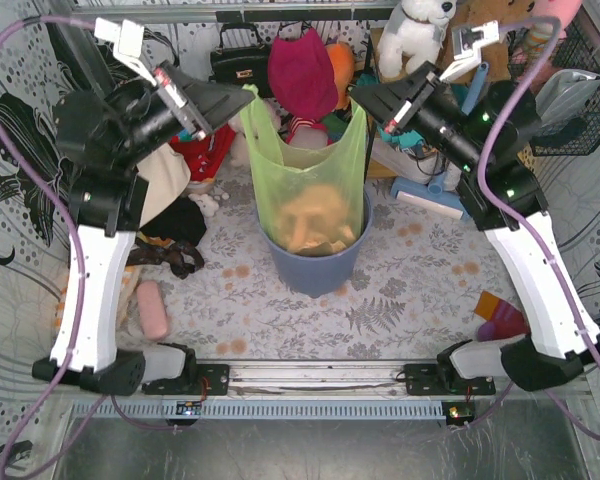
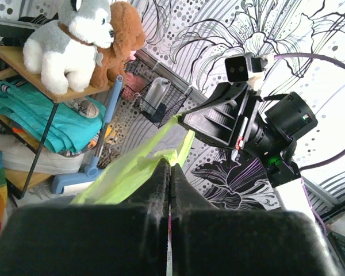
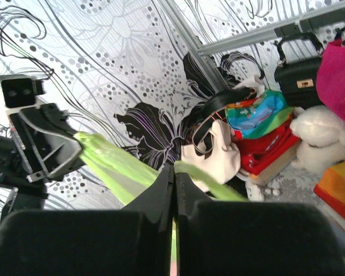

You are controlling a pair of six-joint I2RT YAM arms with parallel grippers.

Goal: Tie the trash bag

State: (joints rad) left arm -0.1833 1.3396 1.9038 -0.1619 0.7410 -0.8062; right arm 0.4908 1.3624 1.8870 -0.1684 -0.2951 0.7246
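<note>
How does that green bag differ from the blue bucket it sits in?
The trash bag is thin, see-through green film; the bin is opaque blue-grey. The trash bag rises well above the bin's rim, its handles pinched by the left gripper and right gripper; the bin stands ungripped on the table. Both are open at the top.

Pale translucent green on the trash bag [image 1: 305, 165], strung between the matt black left gripper [image 1: 246, 93] and the equally black right gripper [image 1: 356, 93]. Orange-tan of paper [image 1: 310, 228] through the film, below both. Lower still, blue-grey on the round bin [image 1: 315, 270]. Grey leaf-and-flower print with faint orange blotches on the table cover [image 1: 400, 290] beneath. Magenta on a hat [image 1: 302, 70] just beyond the left gripper; white on a plush toy [image 1: 417, 35] beyond the right gripper. Black-and-white flowers and dots across the wall [image 3: 103, 52] behind.
</note>
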